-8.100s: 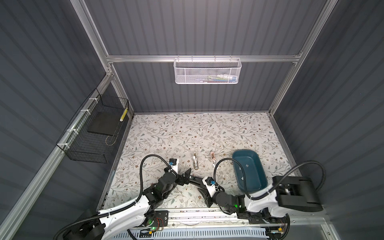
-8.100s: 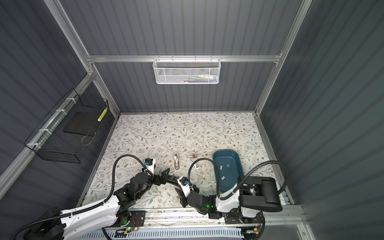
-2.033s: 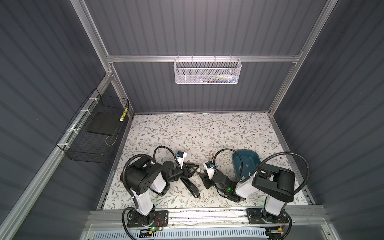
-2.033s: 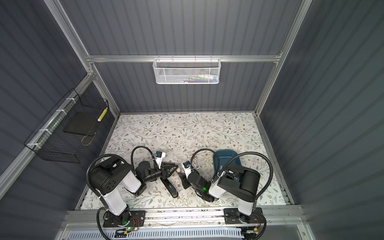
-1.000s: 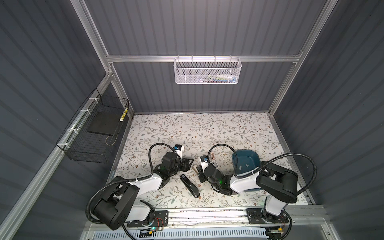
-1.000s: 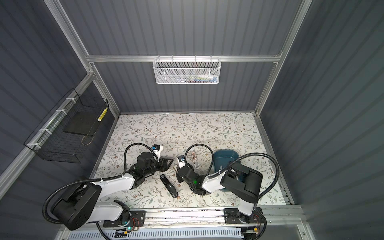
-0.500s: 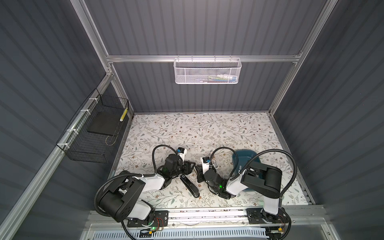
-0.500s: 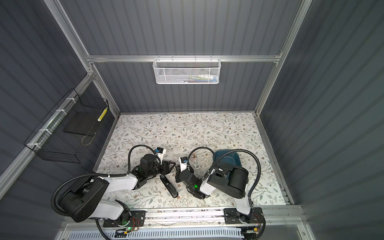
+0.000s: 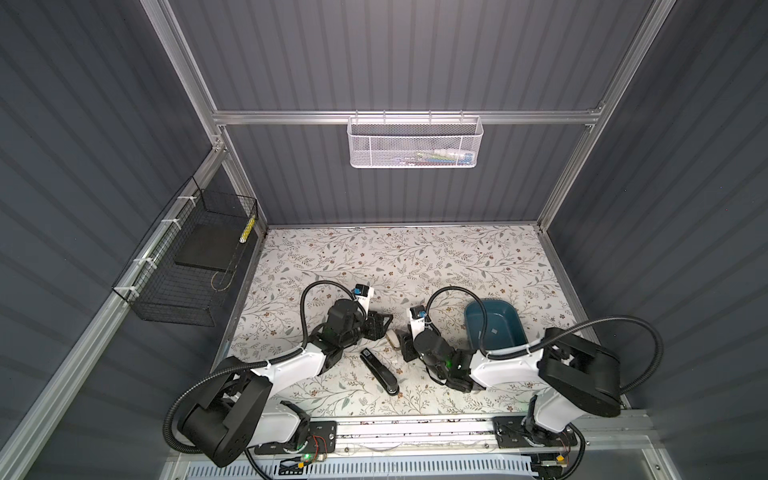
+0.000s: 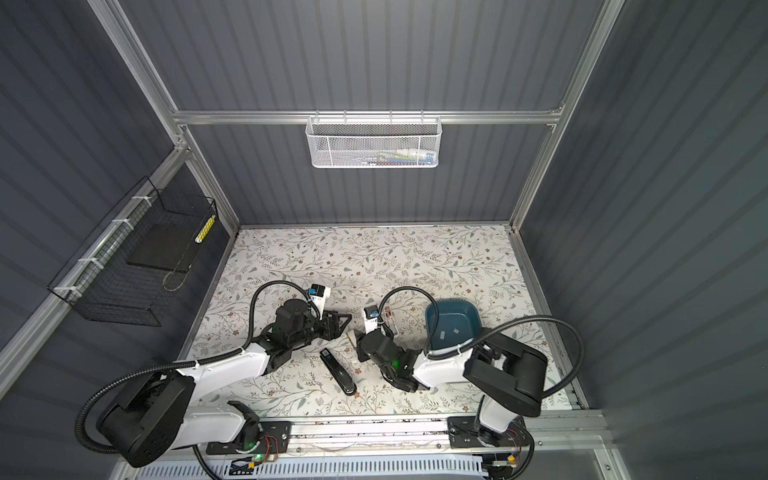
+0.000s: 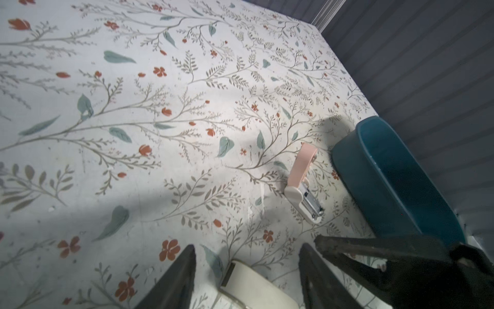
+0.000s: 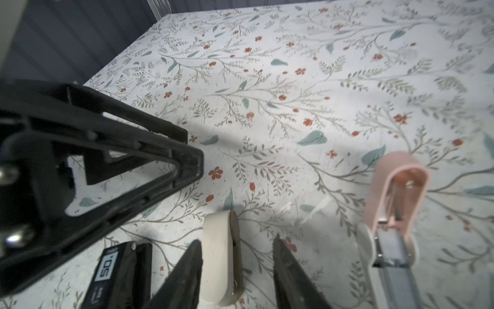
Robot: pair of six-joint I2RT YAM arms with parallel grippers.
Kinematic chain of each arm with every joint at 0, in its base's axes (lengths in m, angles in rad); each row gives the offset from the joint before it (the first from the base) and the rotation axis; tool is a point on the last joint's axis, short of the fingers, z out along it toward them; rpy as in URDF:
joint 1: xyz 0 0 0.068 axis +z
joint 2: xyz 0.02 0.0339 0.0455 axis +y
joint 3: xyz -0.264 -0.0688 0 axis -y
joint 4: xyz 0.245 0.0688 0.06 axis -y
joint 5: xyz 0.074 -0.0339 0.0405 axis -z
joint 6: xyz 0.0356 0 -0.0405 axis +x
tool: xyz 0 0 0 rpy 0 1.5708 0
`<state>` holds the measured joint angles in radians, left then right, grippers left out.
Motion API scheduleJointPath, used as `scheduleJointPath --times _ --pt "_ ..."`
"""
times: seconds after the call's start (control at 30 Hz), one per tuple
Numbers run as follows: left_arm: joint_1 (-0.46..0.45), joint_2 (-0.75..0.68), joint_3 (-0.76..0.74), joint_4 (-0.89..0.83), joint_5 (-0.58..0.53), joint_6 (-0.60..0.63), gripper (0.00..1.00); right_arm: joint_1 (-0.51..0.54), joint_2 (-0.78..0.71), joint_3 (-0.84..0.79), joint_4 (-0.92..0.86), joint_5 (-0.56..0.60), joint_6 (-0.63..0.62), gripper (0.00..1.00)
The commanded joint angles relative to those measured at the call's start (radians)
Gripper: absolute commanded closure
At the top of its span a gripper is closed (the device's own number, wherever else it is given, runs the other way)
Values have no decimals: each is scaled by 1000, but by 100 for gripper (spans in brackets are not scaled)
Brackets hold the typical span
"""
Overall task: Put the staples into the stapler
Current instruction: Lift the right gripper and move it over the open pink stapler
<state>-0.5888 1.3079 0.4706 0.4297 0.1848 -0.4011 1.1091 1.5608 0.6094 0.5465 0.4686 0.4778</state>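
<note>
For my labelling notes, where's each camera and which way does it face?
Both top views: overhead, front edge, looking down on the floral tabletop; both arms show.
Left wrist: low, facing the teal plastic tub; own black jaws show.
Right wrist: low, facing the open pink stapler; own jaws show.
Shared: both wrist views see the cream plastic stapler.

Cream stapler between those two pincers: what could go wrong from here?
1. The left pincer and right pincer both hover above the cream stapler with jaws apart; closing together, they might clash.
2. It sits off-centre below the right pincer, so a squeeze could skid it toward the black stapler close by.
</note>
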Motion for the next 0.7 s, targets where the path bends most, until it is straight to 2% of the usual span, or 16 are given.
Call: scheduleJointPath --times 0.0,0.17,0.37,0.53,0.67 --pt "-5 -16 40 -60 5 28 36 -11 -79 11 -175 55 -41 46" --pt "-5 -23 83 -86 24 38 31 -77 -199 -90 -220 58 -8 43" --pt "-5 7 151 -109 56 44 28 -128 -278 -186 -263 88 10 29" --pt "-6 46 192 -103 73 36 25 -155 -264 -228 -244 52 30 21" --pt "-6 93 222 -103 94 25 23 -173 -206 -231 -216 25 40 20"
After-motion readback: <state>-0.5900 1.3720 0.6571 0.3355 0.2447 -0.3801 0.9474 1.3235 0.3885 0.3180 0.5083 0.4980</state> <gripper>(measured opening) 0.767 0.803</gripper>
